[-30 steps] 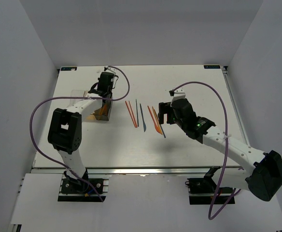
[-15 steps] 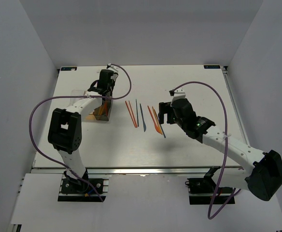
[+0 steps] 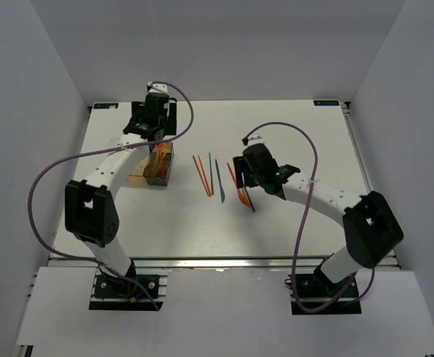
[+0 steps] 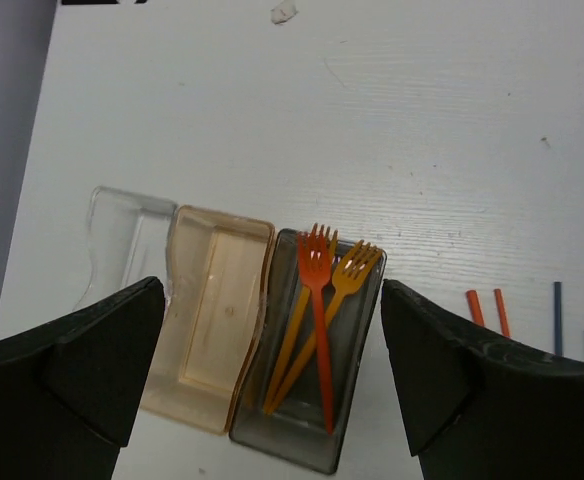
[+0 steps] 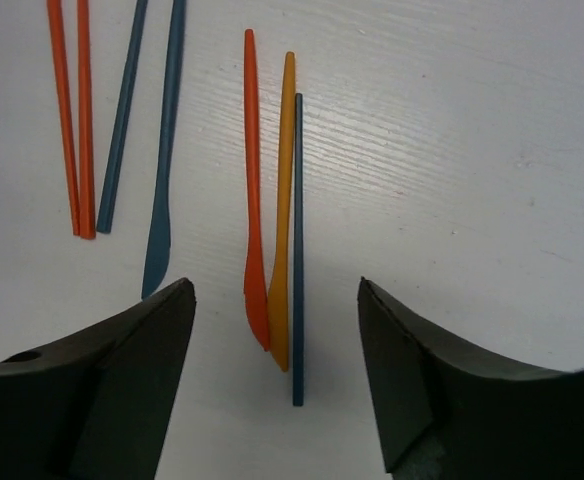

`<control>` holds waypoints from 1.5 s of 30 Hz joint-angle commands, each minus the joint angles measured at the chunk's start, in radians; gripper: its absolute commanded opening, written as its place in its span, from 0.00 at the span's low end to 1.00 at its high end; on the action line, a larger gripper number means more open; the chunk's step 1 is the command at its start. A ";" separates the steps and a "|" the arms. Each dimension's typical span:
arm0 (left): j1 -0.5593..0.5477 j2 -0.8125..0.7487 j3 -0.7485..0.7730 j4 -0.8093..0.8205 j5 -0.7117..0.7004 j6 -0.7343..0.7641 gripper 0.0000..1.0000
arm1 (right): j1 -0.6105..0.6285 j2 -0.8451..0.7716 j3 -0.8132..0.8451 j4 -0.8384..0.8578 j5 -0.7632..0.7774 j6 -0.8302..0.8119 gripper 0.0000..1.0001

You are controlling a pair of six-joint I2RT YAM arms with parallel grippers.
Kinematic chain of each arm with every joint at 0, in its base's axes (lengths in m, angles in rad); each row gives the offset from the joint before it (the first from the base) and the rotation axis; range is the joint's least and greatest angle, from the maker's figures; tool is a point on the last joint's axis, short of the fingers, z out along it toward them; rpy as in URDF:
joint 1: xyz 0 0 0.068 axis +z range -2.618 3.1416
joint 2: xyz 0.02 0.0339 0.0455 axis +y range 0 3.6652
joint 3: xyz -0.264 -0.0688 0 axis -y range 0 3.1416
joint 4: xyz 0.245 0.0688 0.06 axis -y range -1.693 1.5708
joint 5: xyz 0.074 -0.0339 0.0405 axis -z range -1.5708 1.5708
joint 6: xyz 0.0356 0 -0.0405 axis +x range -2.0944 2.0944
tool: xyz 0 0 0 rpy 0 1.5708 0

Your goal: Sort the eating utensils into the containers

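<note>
Swung inward since the earlier view, the right gripper (image 5: 275, 335), jaws apart, is being lined up over the knives (image 5: 253, 180) directly beneath for a pickup, while the left gripper (image 4: 272, 365), likewise apart, is being held above the containers (image 4: 217, 310).

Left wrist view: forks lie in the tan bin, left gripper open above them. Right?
Not quite. The forks lie in the dark grey bin, not the tan bin beside it. The left wrist view shows this. The left gripper is indeed open above them.
</note>
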 commanded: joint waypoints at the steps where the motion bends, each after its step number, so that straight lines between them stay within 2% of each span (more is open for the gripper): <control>1: -0.004 -0.168 0.043 -0.224 -0.082 -0.214 0.98 | -0.028 0.060 0.066 -0.025 -0.032 -0.004 0.69; 3: -0.003 -0.238 -0.065 -0.223 -0.085 -0.240 0.98 | -0.029 0.104 0.083 -0.005 -0.059 -0.028 0.57; 4: -0.003 -0.320 -0.107 -0.203 -0.067 -0.254 0.98 | -0.029 0.142 0.097 -0.011 -0.057 -0.037 0.49; 6: -0.003 -0.409 -0.229 -0.174 -0.035 -0.250 0.98 | -0.031 0.178 0.133 -0.019 -0.054 -0.060 0.42; 7: -0.003 -0.496 -0.268 -0.143 -0.013 -0.244 0.98 | -0.034 0.207 0.146 -0.019 -0.053 -0.066 0.30; 8: -0.003 -0.537 -0.303 -0.129 -0.007 -0.237 0.98 | -0.035 0.221 0.155 -0.018 -0.051 -0.076 0.28; 12: -0.003 -0.704 -0.496 -0.062 -0.039 -0.198 0.98 | -0.043 0.285 0.204 -0.033 -0.057 -0.085 0.27; 17: -0.003 -0.813 -0.576 -0.023 -0.045 -0.204 0.98 | -0.046 0.339 0.230 -0.044 -0.069 -0.080 0.27; 27: -0.003 -0.778 -0.589 -0.025 0.024 -0.213 0.98 | -0.046 0.367 0.235 -0.028 -0.092 -0.079 0.24; 34: -0.003 -0.782 -0.593 -0.025 0.034 -0.213 0.98 | -0.045 0.443 0.292 -0.048 -0.083 -0.080 0.21; 45: -0.003 -0.778 -0.598 -0.023 0.064 -0.214 0.98 | -0.046 0.459 0.278 -0.048 -0.054 -0.077 0.21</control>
